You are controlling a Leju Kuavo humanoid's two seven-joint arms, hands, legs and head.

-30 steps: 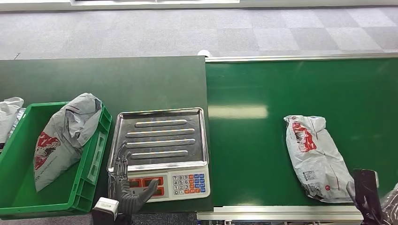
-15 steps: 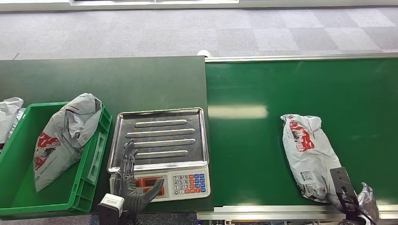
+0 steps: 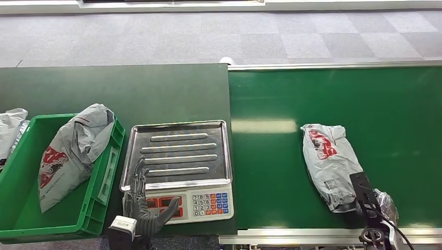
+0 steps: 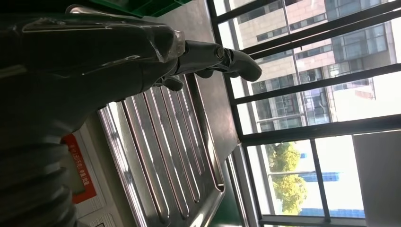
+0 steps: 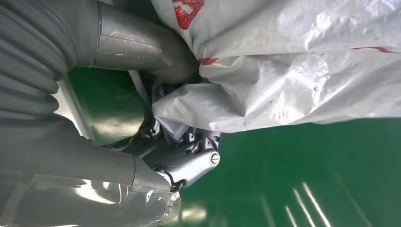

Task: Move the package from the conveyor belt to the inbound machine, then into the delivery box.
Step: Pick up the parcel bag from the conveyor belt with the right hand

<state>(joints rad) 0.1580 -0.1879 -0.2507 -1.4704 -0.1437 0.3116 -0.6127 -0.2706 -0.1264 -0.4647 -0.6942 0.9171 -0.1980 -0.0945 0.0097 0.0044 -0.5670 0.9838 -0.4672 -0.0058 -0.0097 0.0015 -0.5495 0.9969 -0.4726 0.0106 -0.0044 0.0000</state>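
A grey plastic package (image 3: pixel 328 156) with red print lies crosswise on the green conveyor belt (image 3: pixel 312 94). My right hand (image 3: pixel 371 204) grips its near end. In the right wrist view, the thumb (image 5: pixel 156 52) presses the package (image 5: pixel 293 80) from one side and the fingers (image 5: pixel 191 161) curl under the bunched plastic. The scale, which is the inbound machine, has a steel tray (image 3: pixel 177 151) and stands left of the belt. My left hand (image 3: pixel 143 200) hovers open over the scale's front left corner, fingers (image 4: pixel 227 54) stretched toward the tray (image 4: pixel 175 142).
A green crate (image 3: pixel 21 221) at the left holds another grey package (image 3: pixel 73 151). One more grey bag (image 3: pixel 10 127) lies beyond the crate's left side. The scale's keypad (image 3: pixel 211 203) faces me. The dark green table (image 3: pixel 130 88) extends behind the scale.
The package has shifted left along the belt. My right hand has moved left and forward with it and now grips its near end. The left hand has barely moved.
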